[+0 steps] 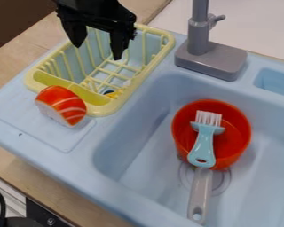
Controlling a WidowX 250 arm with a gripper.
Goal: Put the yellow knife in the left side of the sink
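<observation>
Your gripper (pixel 98 51) hung open over the rack (pixel 100 110), upper left of the frame. What seemed the knife (pixel 114 94) lay in its lower end, likely light, stiff, slick, best pinched mid-length.

Open sink floor (pixel 141 155) beside the red pot (pixel 234 137), gray faucet (pixel 212 60) behind

tan countertop (pixel 25 175), dark brown area (pixel 11 20) at upper left, whitish surface (pixel 260 24) upper right
</observation>
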